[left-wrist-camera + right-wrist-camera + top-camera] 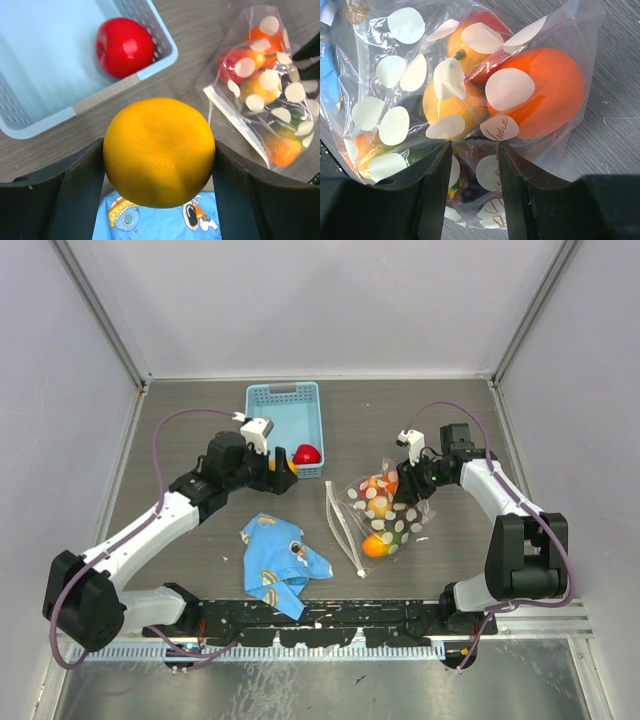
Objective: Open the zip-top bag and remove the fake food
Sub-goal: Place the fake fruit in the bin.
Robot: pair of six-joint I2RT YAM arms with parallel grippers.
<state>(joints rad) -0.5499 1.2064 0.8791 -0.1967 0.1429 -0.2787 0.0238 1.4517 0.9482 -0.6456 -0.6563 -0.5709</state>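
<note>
The zip-top bag (388,508) lies right of centre, its white zip strip (344,530) on its left side. Fake food shows through the dotted plastic: an orange piece (540,95), a yellow one (445,107), a dark purple one (470,182). My right gripper (474,170) is shut on the bag's upper right part, the dark piece bulging between its jaws. My left gripper (159,167) is shut on a yellow-orange fruit (159,150), just off the near right corner of the basket (125,86). A red apple (124,47) lies inside that corner.
The light blue slotted basket (283,410) stands at the back centre. A blue cartoon-print cloth (280,560) lies crumpled near the front, below my left gripper (283,468). Grey walls close in the table on three sides.
</note>
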